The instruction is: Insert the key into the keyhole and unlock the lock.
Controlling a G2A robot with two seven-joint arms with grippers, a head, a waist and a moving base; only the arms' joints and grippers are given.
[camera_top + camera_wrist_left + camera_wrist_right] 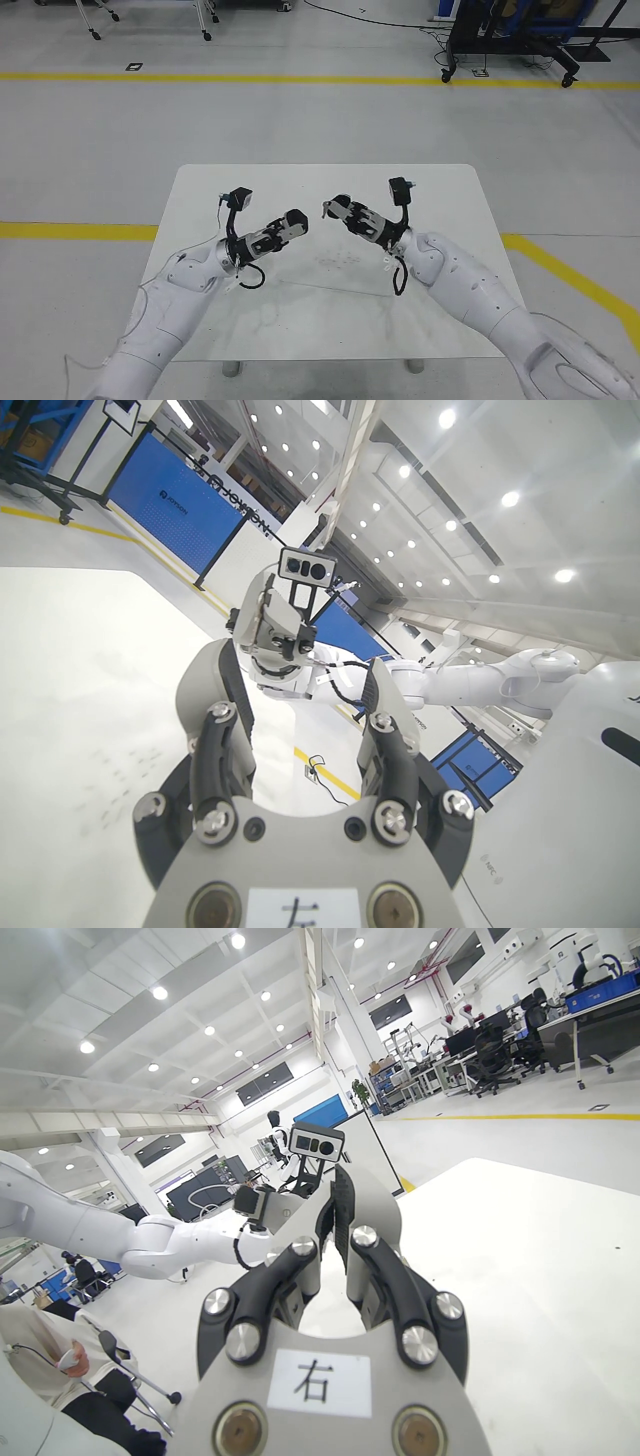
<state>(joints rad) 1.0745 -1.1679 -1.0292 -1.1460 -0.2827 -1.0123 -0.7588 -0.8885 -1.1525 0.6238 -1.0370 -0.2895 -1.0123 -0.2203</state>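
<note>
My left gripper (299, 219) (300, 662) hangs above the middle of the white table (400, 310), open, with nothing between its wide-apart fingers. My right gripper (329, 208) (336, 1180) faces it from a short distance across the table's middle. It is shut, its ribbed pads pressed together, and I can make out a small thin thing held between them. The left wrist view has the right gripper (252, 620) straight ahead, beyond my own fingers. From the right wrist, the left gripper (248, 1204) sits just past my shut fingertips. The two grippers are apart, not touching.
The table top (525, 1253) bears faint scuff marks (335, 262) near its middle. Bare floor with yellow lines (300, 78) surrounds the table. A dark wheeled frame (510, 40) stands far off at the back right.
</note>
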